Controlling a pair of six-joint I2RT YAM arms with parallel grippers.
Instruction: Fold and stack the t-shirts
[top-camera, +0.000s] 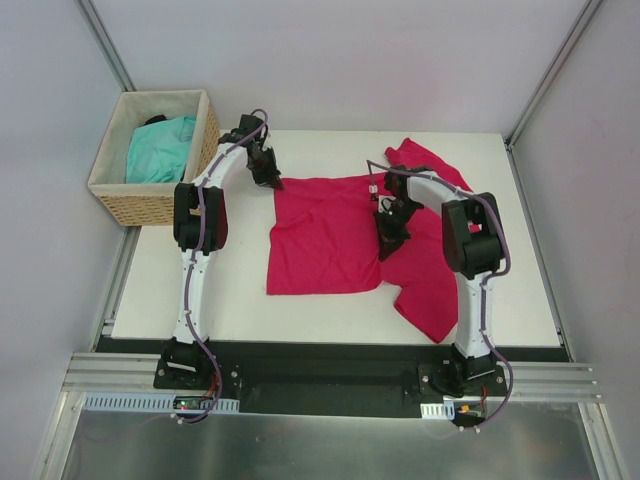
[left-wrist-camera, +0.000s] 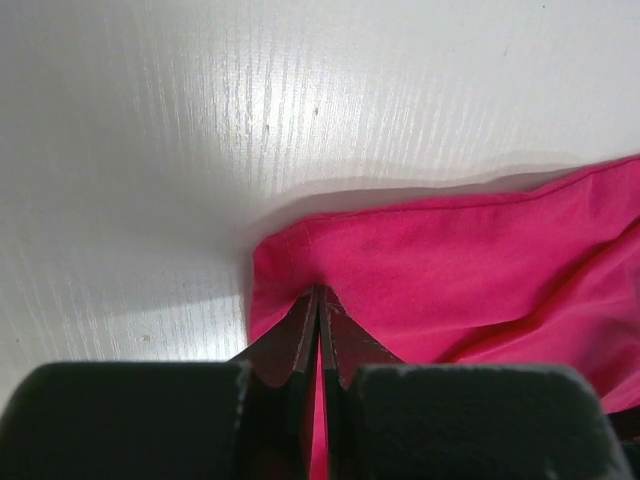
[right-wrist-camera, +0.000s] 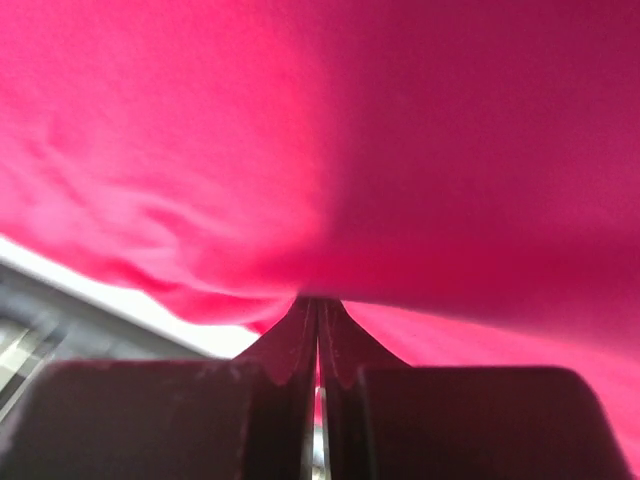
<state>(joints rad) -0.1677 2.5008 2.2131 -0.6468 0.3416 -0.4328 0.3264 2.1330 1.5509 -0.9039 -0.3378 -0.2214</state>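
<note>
Far left, just off the table's (top-camera: 220, 290) back-left corner, is a wicker basket (top-camera: 150, 205). The turquoise t-shirt (top-camera: 160, 150) is bunched inside it, crumpled and not folded.

The left hand (top-camera: 272, 182) is at the back-left corner of the pink t-shirt (top-camera: 325, 235), clenched on that corner. In the left wrist view its fingertips (left-wrist-camera: 295, 340) pinch together on the stitched hem. The fabric runs off to the right and its edge casts a shadow on the white table.

The pink t-shirt is mid-table, plain crimson-pink. Its left part lies as a flat squarish panel with few creases. Its right part is rumpled, with one lobe toward the back-right and another trailing to the near edge.

The right hand (top-camera: 388, 243) is on the shirt's right-centre, clenched on a pinch of pink fabric. In the right wrist view its fingertips (right-wrist-camera: 290, 335) are closed and the cloth is draped above, filling the view.

The two shirts are well apart, not stacked.
</note>
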